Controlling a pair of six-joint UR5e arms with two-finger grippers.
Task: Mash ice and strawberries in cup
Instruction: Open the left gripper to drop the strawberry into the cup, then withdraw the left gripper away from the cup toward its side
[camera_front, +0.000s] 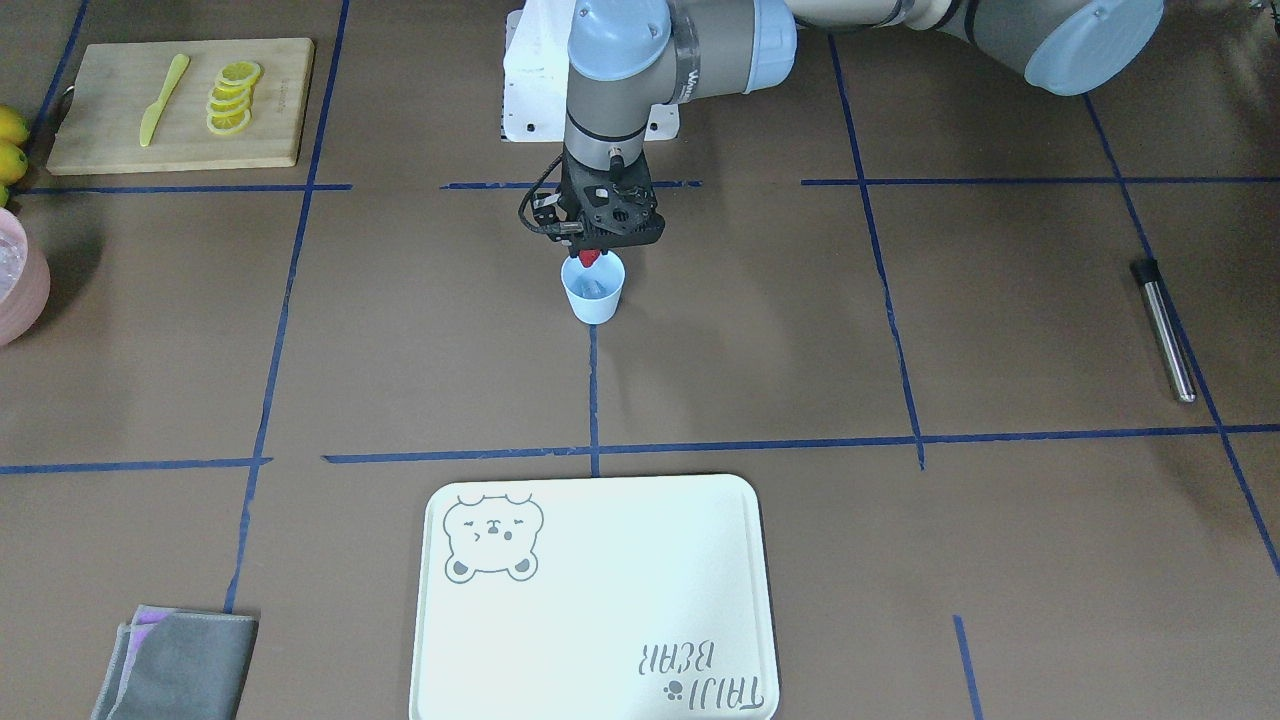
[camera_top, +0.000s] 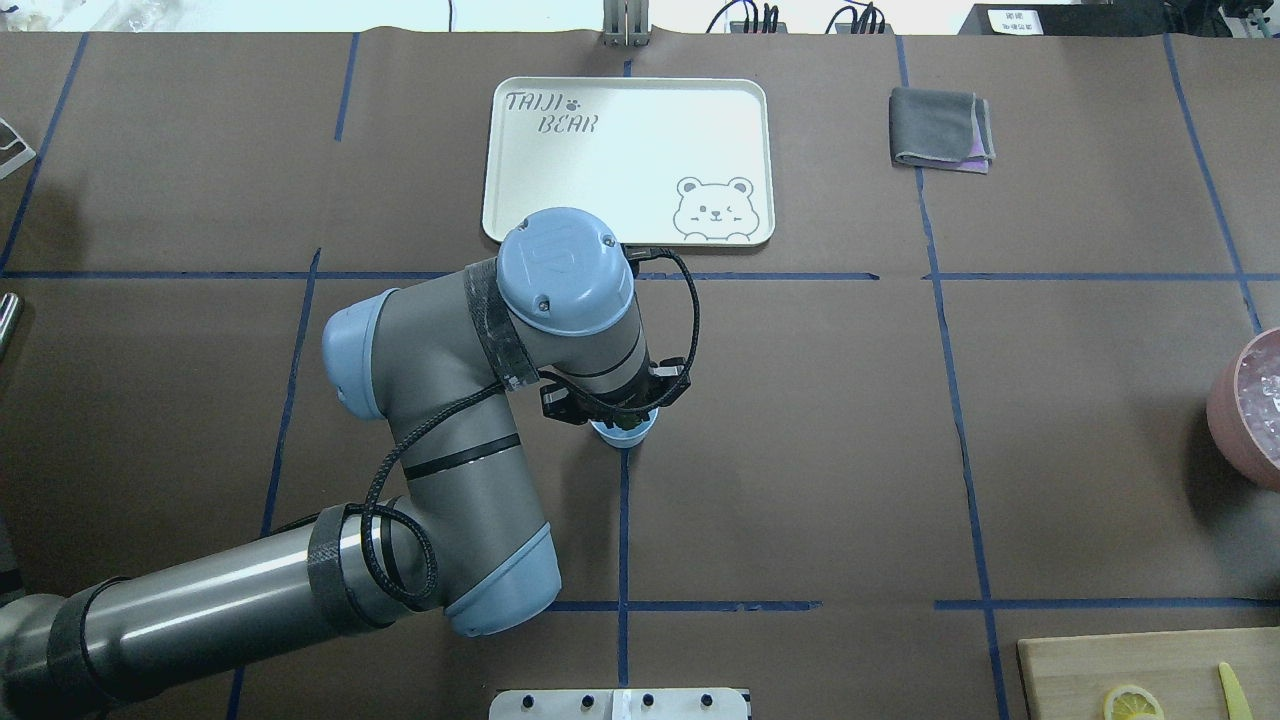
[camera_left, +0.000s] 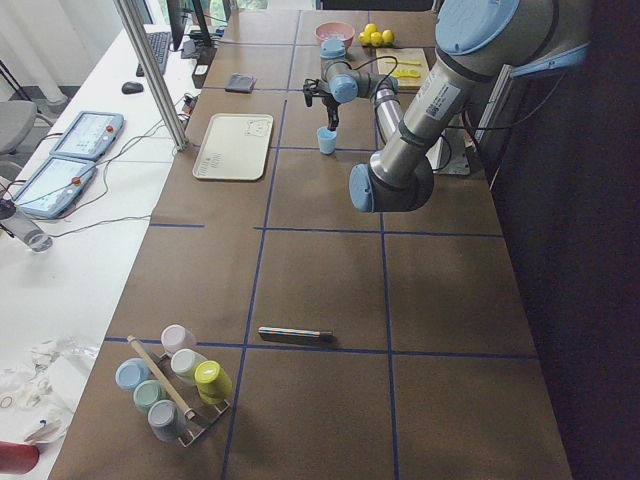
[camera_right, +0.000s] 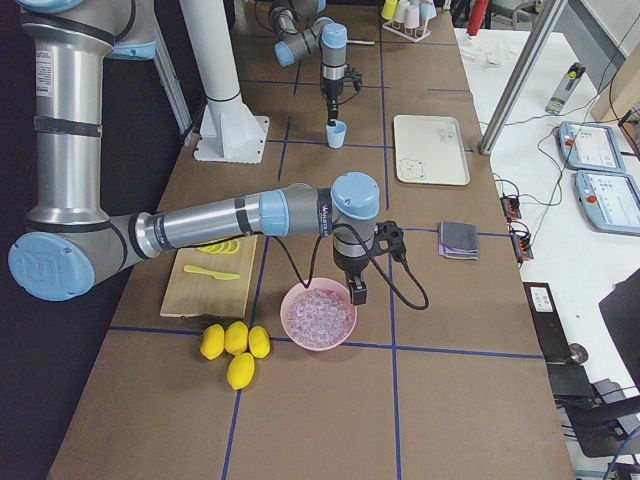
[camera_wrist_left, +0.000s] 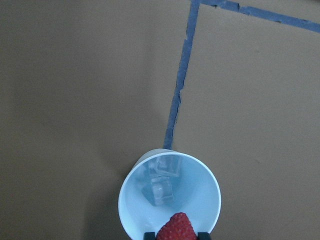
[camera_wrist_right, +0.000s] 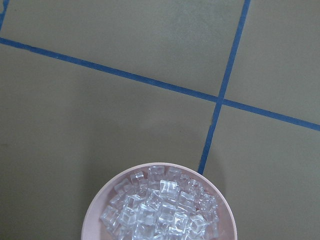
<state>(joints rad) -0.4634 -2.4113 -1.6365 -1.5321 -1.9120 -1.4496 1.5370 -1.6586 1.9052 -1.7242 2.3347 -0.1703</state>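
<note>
The pale blue cup (camera_front: 593, 290) stands upright at the middle of the table. In the left wrist view the cup (camera_wrist_left: 200, 200) holds a few lumps of ice (camera_wrist_left: 161, 182). My left gripper (camera_front: 591, 248) is opening to let go of the red strawberry (camera_front: 591, 258) just above the cup's rim; the strawberry (camera_wrist_left: 176, 228) sits between the fingertips at the frame's bottom edge. My right gripper (camera_right: 355, 293) hovers over the pink bowl (camera_right: 318, 315) of ice cubes (camera_wrist_right: 160, 210). I cannot tell whether it is open or shut.
A metal muddler (camera_front: 1163, 328) lies on my left side. A white bear tray (camera_front: 600, 600) lies across the table. A grey cloth (camera_front: 180, 665), a cutting board (camera_front: 100, 130) with lemon slices (camera_front: 232, 97) and a yellow knife (camera_front: 163, 98), and lemons (camera_right: 232, 345) are around.
</note>
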